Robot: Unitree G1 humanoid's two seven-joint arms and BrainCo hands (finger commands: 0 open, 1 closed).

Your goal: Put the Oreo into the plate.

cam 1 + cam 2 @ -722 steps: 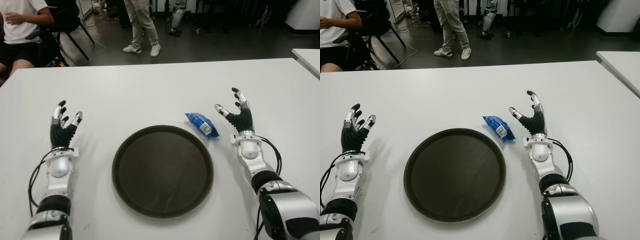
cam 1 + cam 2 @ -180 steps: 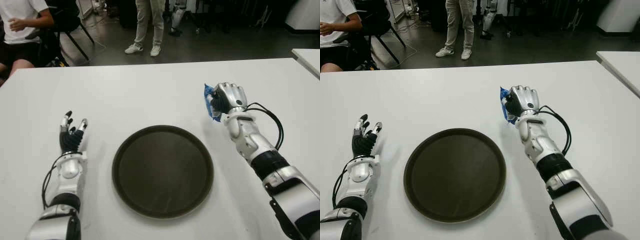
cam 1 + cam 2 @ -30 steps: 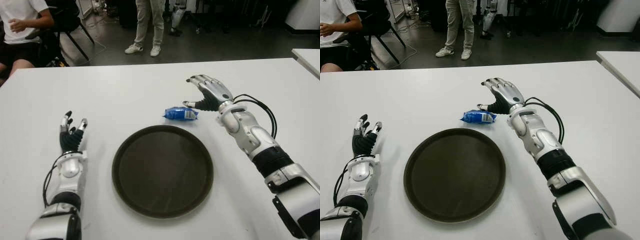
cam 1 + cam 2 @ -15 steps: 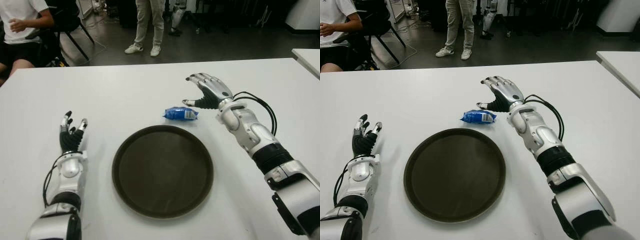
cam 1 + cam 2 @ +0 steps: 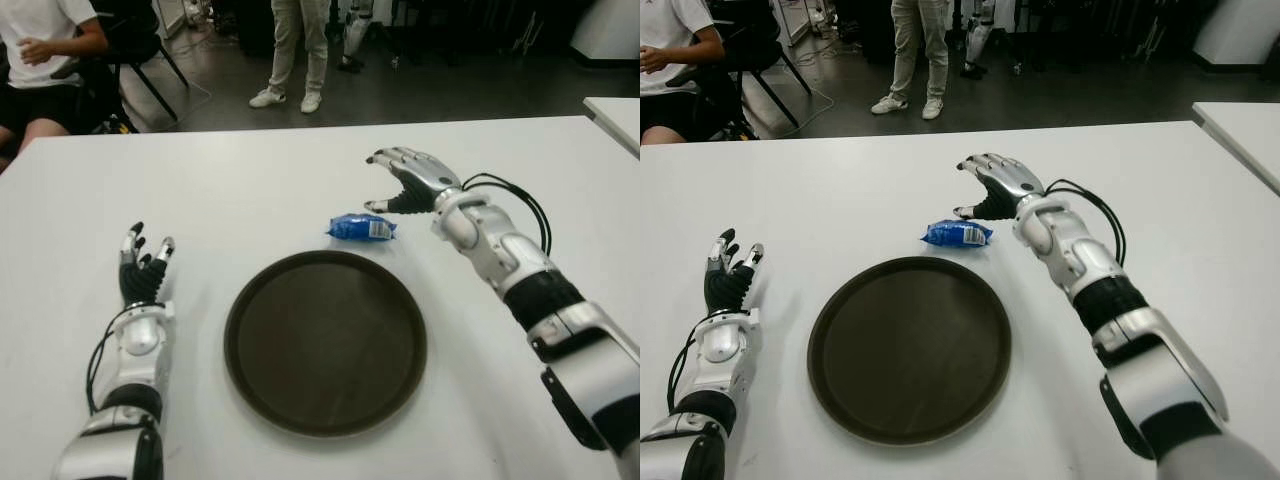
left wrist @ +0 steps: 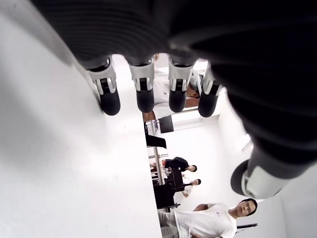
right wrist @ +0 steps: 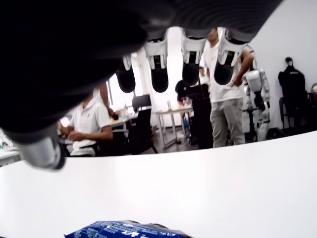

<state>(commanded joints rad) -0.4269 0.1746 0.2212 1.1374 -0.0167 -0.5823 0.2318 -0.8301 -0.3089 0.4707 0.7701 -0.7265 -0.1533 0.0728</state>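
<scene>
The Oreo packet (image 5: 361, 227) was seen lying on the white table (image 5: 250, 190), just beyond the dark plate (image 5: 325, 340). The right hand (image 5: 412, 185) was held spread just beside it, empty. The left hand (image 5: 140, 275) was spread left of the plate.

Both eye views look forward and down from the head onto the white counter (image 5: 300, 180), their vantage points slightly apart, so they share almost everything: the round plate (image 5: 325, 340), the blue Oreo packet (image 5: 361, 227), both arms, and the floor beyond the far edge. Each wrist view sits very close behind its own hand (fingers fill the frame). The right wrist view looks past the right hand (image 7: 183, 54) across the counter, the packet just beneath the palm; the left wrist view looks past the left hand (image 6: 148, 84) along bare counter.
</scene>
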